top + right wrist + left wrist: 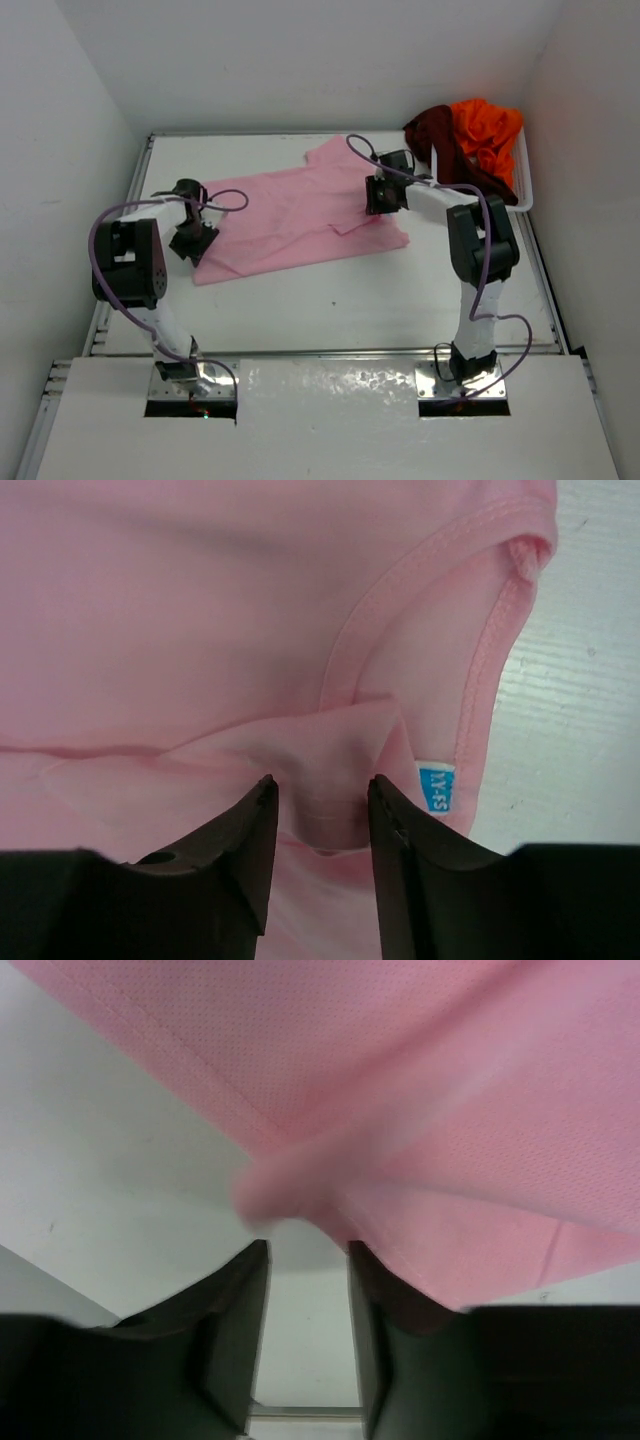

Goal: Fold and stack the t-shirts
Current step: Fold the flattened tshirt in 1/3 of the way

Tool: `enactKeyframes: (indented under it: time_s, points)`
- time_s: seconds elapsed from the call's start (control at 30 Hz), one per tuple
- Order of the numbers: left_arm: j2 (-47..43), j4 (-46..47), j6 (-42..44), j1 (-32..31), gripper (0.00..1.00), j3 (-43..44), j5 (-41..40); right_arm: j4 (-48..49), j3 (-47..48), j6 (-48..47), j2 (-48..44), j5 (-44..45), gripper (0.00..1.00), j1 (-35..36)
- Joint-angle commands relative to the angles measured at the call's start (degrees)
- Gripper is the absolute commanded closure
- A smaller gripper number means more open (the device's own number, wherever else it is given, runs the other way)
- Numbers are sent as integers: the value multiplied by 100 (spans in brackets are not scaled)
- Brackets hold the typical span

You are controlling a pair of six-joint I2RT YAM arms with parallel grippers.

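The light pink t-shirt (300, 215) lies spread across the middle of the table. My left gripper (192, 240) sits at its left hem, jaws apart; in the left wrist view a blurred fold of the pink t-shirt (400, 1080) lies just beyond the gripper (308, 1245), with bare table in the gap. My right gripper (383, 195) is at the collar end, open, a loose ridge of the pink t-shirt (200, 610) lying between the tips of the gripper (322, 785). The dark maroon t-shirt (440, 135) and the bright orange t-shirt (487, 130) are heaped at the back right.
A white lattice basket (524, 180) holds the maroon and orange heap against the right wall. A blue size label (436, 785) shows inside the pink collar. White walls close in the table at the left, back and right.
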Motion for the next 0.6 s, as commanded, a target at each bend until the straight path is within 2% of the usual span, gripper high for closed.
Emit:
enactKeyframes:
  time_s: [0.0, 0.03, 0.07, 0.1, 0.17, 0.23, 0.3, 0.37, 0.43, 0.57]
  points:
    - [100, 21, -163, 199, 59, 476, -79, -142, 567, -152, 64, 240, 58, -29]
    - [144, -50, -172, 277, 51, 661, -53, -283, 882, -230, 90, 276, 54, -64]
    - [188, -294, -241, 513, 46, 871, 8, -467, 1042, -266, 73, 425, 47, -82]
    - [267, -444, -277, 681, 46, 1378, 122, -765, 1156, -292, 21, 635, 46, -91]
    - [311, -874, -356, 1206, 45, 1838, 622, -952, 1193, -363, -198, 803, 41, -135]
    - [294, -1182, -479, 1481, 45, 2207, 1123, -1058, 773, -354, -699, 804, 37, -152]
    - [163, -1561, -480, 1518, 45, 2052, 1598, -1206, 403, -258, -1163, 638, 37, -153]
    - [-21, -1702, -479, 1256, 42, 1438, 1968, -1251, -185, 5, -1393, 409, 38, -153]
    - [-136, -1459, -558, 913, 39, 694, 1882, -1208, -650, 242, -1561, 277, 38, -170]
    - [-85, -921, -865, 788, 36, 92, 1696, -1033, -1030, 515, -1465, 303, 37, -223]
